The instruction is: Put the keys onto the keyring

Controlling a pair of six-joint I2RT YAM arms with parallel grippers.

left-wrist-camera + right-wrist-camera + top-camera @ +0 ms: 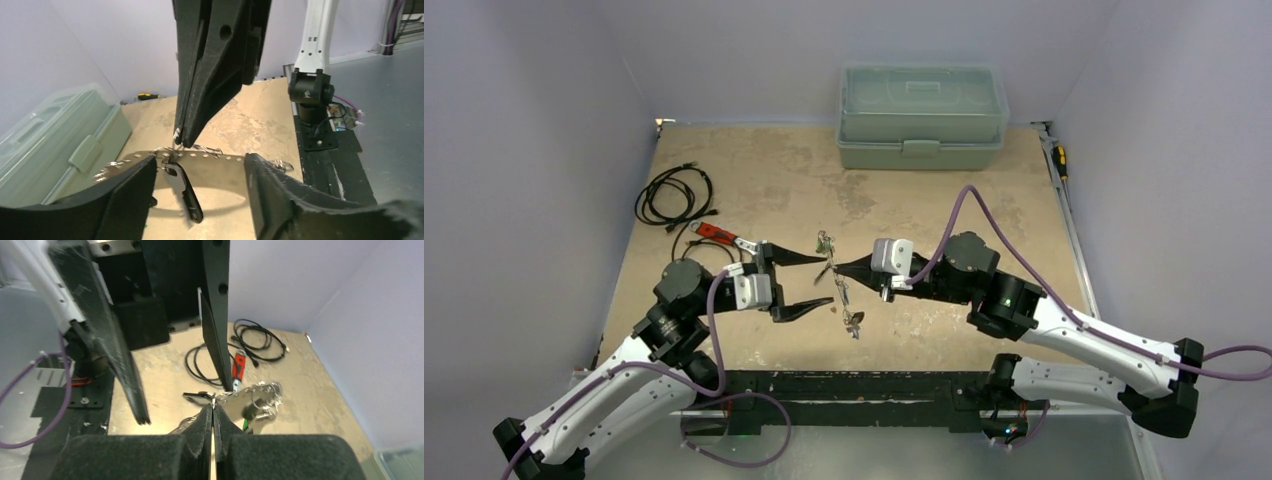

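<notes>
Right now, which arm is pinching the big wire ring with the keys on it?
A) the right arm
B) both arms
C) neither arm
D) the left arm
A: the right gripper has its fingers pressed together on the keyring, while the left gripper beside it has its fingers spread wide apart.

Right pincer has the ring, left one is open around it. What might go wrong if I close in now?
1. The right pincer grips the keyring only at its very tips, so a tug may pull it free.
2. The left pincer is open right beside those tips; closing could hit them instead of the ring.
3. The dark key hanging below may swing or get pinched.
</notes>
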